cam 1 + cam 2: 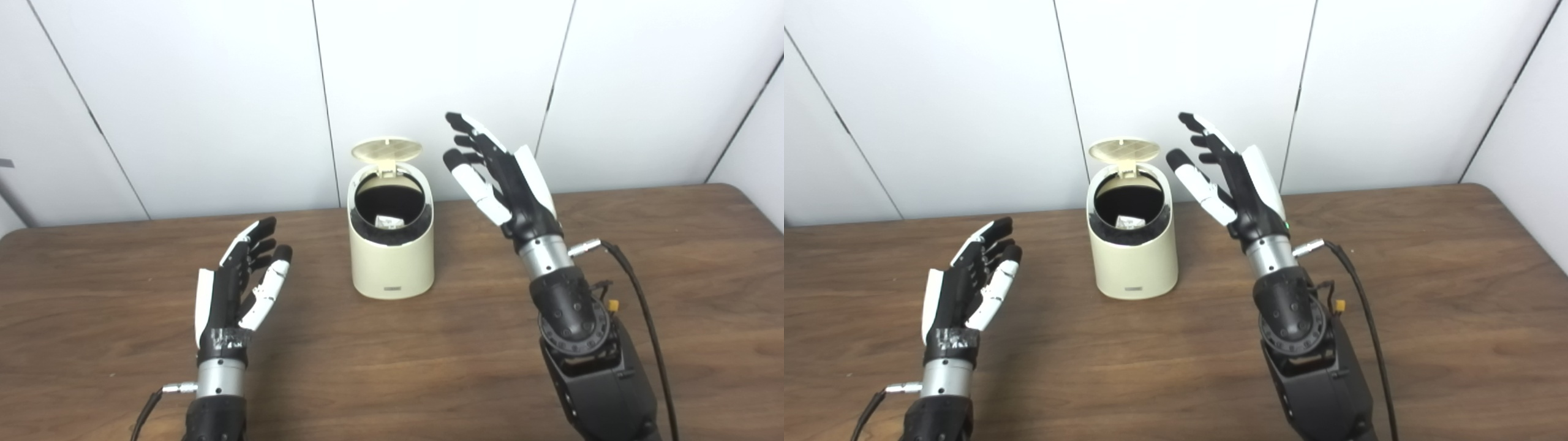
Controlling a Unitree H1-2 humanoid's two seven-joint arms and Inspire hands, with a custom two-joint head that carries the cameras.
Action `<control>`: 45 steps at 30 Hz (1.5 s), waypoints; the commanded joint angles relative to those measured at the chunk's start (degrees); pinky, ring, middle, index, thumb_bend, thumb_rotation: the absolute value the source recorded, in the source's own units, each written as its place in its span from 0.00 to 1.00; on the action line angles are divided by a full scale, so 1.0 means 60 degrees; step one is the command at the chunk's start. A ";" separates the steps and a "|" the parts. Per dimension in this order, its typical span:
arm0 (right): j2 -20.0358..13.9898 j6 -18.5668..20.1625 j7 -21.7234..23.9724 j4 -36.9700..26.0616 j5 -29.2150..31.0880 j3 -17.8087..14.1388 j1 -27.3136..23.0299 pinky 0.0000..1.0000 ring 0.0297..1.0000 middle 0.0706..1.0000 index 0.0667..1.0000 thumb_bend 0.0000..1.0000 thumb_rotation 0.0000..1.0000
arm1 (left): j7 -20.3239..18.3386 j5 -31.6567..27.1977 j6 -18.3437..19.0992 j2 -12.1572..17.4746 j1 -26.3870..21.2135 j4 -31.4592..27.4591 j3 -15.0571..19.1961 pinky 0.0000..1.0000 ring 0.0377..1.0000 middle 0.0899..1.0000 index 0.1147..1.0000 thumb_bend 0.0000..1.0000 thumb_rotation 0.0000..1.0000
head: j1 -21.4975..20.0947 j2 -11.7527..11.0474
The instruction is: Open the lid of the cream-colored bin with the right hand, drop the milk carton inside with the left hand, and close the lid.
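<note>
The cream-colored bin stands on the wooden table near the back wall. Its round lid is tipped up and back, open. The milk carton lies inside the dark opening; only its white top shows. My right hand is raised to the right of the bin, open and empty, its fingers level with the lid and apart from it. My left hand is low over the table to the left of the bin, open and empty, palm facing right.
A white panelled wall rises just behind the bin. The brown table runs the full width of both views. A black cable loops off my right wrist.
</note>
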 commanded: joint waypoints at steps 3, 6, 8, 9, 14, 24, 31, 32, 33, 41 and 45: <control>-0.0186 0.0191 0.0214 0.0554 -0.0159 0.0048 -0.1075 0.85 0.92 0.94 0.84 0.49 0.98 | -0.0400 -0.0003 0.0085 -0.0044 -0.0071 -0.0347 0.0192 0.86 0.89 0.92 0.93 0.58 0.78 | 0.0014 0.0023; -0.0310 0.0293 0.0442 0.0977 -0.0397 0.0290 -0.1510 0.84 0.95 0.97 0.82 0.49 0.97 | -0.0515 0.0004 0.0153 -0.0200 0.0000 -0.0402 0.0274 0.88 0.90 0.93 0.93 0.59 0.77 | 0.0035 0.0037; -0.0458 0.0146 0.0601 0.1252 -0.0709 0.0650 -0.1751 0.85 0.97 0.98 0.81 0.48 0.96 | -0.0534 0.0145 0.0142 -0.0284 0.0038 -0.0388 0.0288 0.88 0.89 0.93 0.93 0.58 0.77 | 0.0035 0.0038; -0.0512 0.0111 0.0650 0.1329 -0.0823 0.0781 -0.1822 0.85 0.98 0.98 0.80 0.49 0.97 | -0.0546 0.0214 0.0142 -0.0309 0.0047 -0.0380 0.0291 0.88 0.89 0.92 0.92 0.58 0.78 | 0.0035 0.0038; -0.0610 0.0308 0.0918 0.1350 -0.1451 0.1359 -0.1987 0.91 1.00 0.98 0.74 0.55 0.94 | -0.0624 0.0438 0.0189 -0.0520 0.0126 -0.0411 0.0247 0.87 0.91 0.92 0.91 0.59 0.80 | 0.0064 0.0073; -0.0682 0.0258 0.0956 0.0680 -0.2396 0.1646 -0.1427 0.93 1.00 0.97 0.60 0.55 0.86 | -0.0755 0.0270 0.0048 -0.0834 0.0089 -0.0321 0.0331 0.87 0.92 0.94 0.92 0.57 0.78 | 0.0115 0.0144; -0.0975 -0.0059 0.0922 0.0272 -0.3455 0.2084 -0.1066 0.89 1.00 0.93 0.58 0.51 0.80 | -0.0776 0.0433 0.0080 -0.0937 0.0039 -0.0318 0.0367 0.87 0.91 0.93 0.91 0.58 0.79 | 0.0160 0.0218; -0.1037 -0.0113 0.0918 0.0258 -0.3660 0.2176 -0.1018 0.91 1.00 0.93 0.59 0.51 0.81 | -0.0783 0.0403 0.0093 -0.0967 0.0040 -0.0336 0.0372 0.87 0.92 0.93 0.91 0.58 0.78 | 0.0165 0.0236; -0.1076 -0.0152 0.0915 0.0249 -0.3802 0.2231 -0.0983 0.93 1.00 0.92 0.60 0.51 0.82 | -0.0789 0.0381 0.0101 -0.0990 0.0041 -0.0349 0.0377 0.88 0.92 0.93 0.91 0.59 0.78 | 0.0172 0.0240; -0.1336 -0.0494 0.0890 0.0536 -0.5423 0.2808 -0.0726 1.00 1.00 0.90 0.58 0.55 0.79 | -0.0899 0.0402 0.0062 -0.1007 -0.0062 -0.0505 0.0388 0.86 0.89 0.93 0.92 0.59 0.76 | 0.0254 0.0290; -0.1293 -0.0667 0.0985 0.0711 -0.5660 0.2876 -0.0620 1.00 1.00 0.91 0.59 0.55 0.79 | -0.0920 0.0560 0.0290 -0.0954 -0.0161 -0.0634 0.0425 0.90 0.90 0.93 0.92 0.62 0.77 | 0.0297 0.0304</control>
